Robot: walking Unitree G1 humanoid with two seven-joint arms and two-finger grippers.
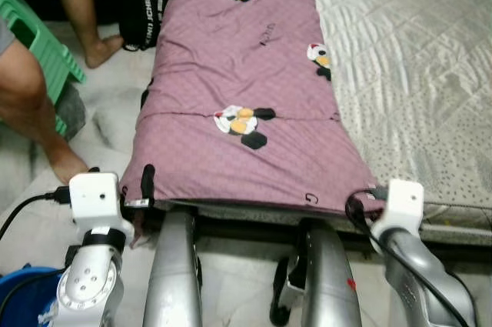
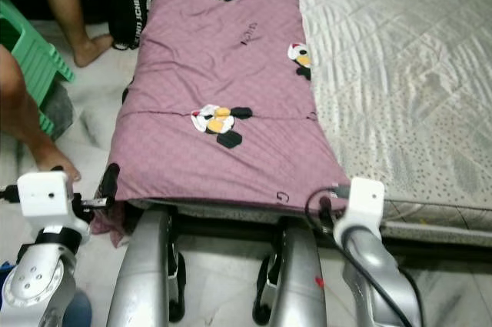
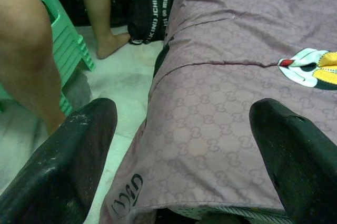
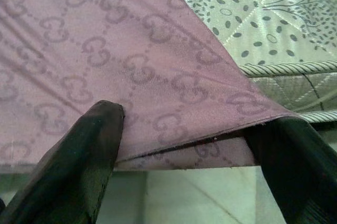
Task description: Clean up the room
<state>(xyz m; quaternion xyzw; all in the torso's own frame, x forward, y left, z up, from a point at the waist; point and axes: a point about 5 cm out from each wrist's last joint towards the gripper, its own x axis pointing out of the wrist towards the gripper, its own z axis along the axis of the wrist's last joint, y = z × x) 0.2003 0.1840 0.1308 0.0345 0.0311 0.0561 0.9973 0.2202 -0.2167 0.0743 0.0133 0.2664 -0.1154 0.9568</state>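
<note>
A purple blanket (image 1: 231, 58) with cartoon penguin prints and a logo pattern lies lengthwise along the left side of a quilted mattress (image 1: 415, 58). Its near edge hangs just over the mattress front. My left gripper (image 3: 184, 110) is open at the blanket's near left corner, its fingers spread wide on either side of the hem. My right gripper (image 4: 189, 124) is open at the near right corner, with the folded blanket corner (image 4: 221, 124) lying between its fingers. In the eye views the left gripper (image 1: 144, 185) and right wrist (image 1: 400, 204) sit at those two corners.
A person's bare legs (image 1: 31, 104) and a green plastic stool (image 1: 38, 42) stand on the marble floor to the left. A black bag (image 1: 142, 0) leans by the blanket's far left side. A blue bucket (image 1: 23, 292) sits near my left arm.
</note>
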